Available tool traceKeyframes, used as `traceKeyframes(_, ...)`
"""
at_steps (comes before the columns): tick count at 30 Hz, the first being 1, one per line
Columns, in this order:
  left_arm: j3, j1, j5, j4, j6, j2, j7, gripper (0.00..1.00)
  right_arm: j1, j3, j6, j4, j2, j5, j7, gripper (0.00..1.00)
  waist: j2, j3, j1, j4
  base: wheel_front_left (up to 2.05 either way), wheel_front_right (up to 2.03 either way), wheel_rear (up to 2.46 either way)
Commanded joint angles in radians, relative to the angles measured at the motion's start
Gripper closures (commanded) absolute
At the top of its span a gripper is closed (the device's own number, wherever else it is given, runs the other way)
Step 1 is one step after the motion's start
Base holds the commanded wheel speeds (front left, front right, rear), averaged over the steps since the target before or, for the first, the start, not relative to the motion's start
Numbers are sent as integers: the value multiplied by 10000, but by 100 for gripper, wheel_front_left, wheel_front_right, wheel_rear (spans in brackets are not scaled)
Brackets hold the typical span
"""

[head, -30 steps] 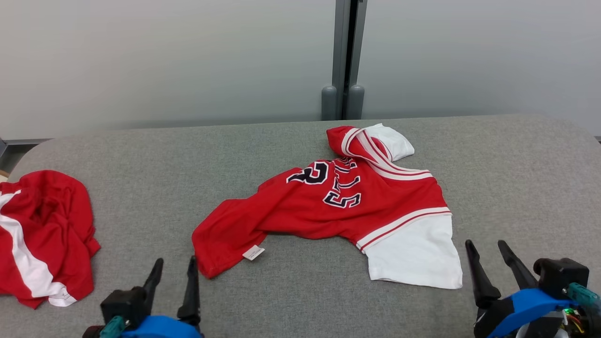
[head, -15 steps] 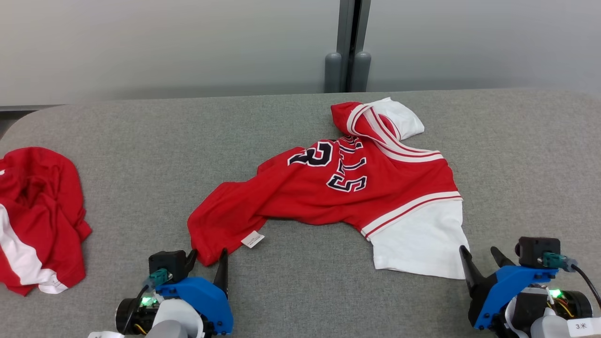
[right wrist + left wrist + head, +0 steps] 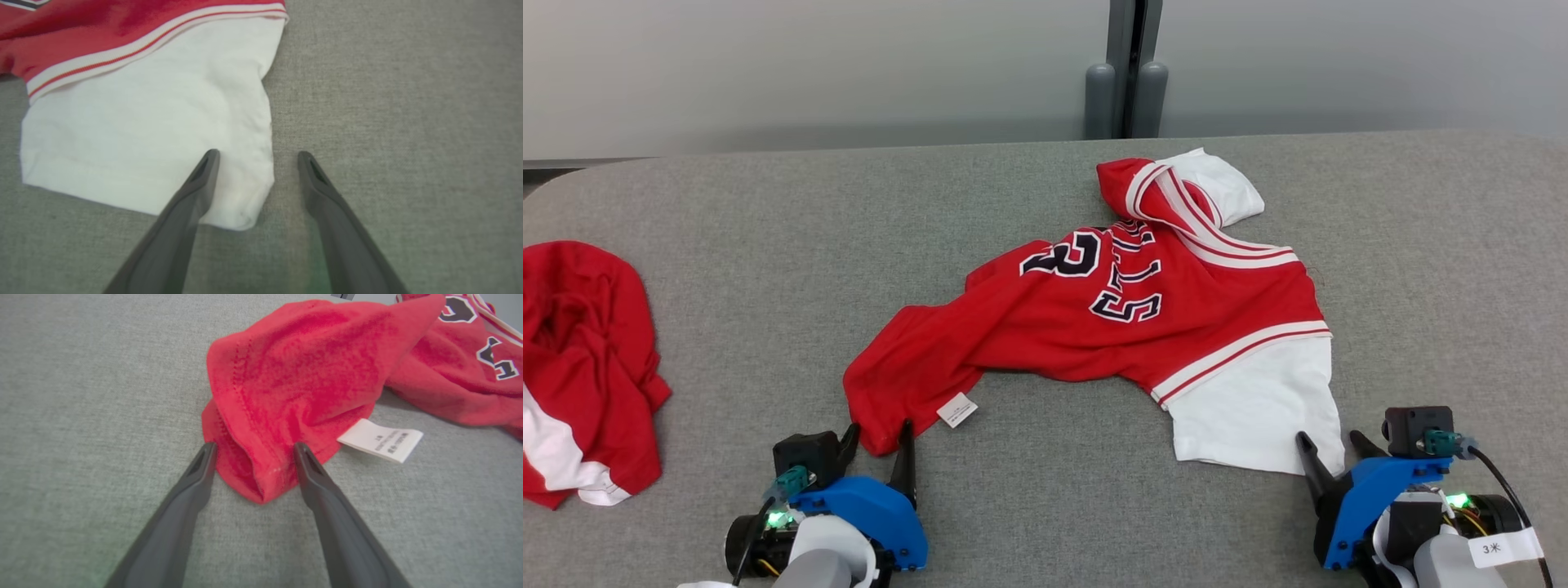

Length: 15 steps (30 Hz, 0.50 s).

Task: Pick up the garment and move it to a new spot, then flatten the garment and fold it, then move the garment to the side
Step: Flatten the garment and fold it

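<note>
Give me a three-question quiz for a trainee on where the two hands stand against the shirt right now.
1. True or false: the left hand is shut on the shirt.
2. What lies between the right hand's fingers? A. the collar B. the white corner C. the printed number
3. Fill in: a small white ___ sticks out of the red cloth beside the left hand.

Key: 1. False: it is open, with a finger on each side of the red corner. 2. B. 3. label.
</note>
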Motion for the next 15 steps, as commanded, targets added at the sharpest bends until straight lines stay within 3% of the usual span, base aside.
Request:
traceKeyframes(1, -75, -57, 35, 160, -72, -12, -59, 0, -29, 259, 32, 292, 105, -17, 46, 0, -1, 7, -1, 41, 0, 0, 0)
traceKeyframes(11, -117, -176, -12, 527, -192, -62, -318, 0, 293, 804, 57, 478, 148, 50, 276, 0, -1, -94, -1, 152, 0, 0, 0)
traceKeyframes(14, -135, -111, -32, 625, -230, -29, -386, 3, 528, 828, 54, 355, 136, -25, 411, 24, -1, -114, -1, 98, 0, 0, 0)
traceKeyframes(15, -208, -91, 3, 700, -289, -16, -322, 40, 551, 847, 52, 326, 127, -70, 475, 55, -1, -115, -1, 73, 0, 0, 0)
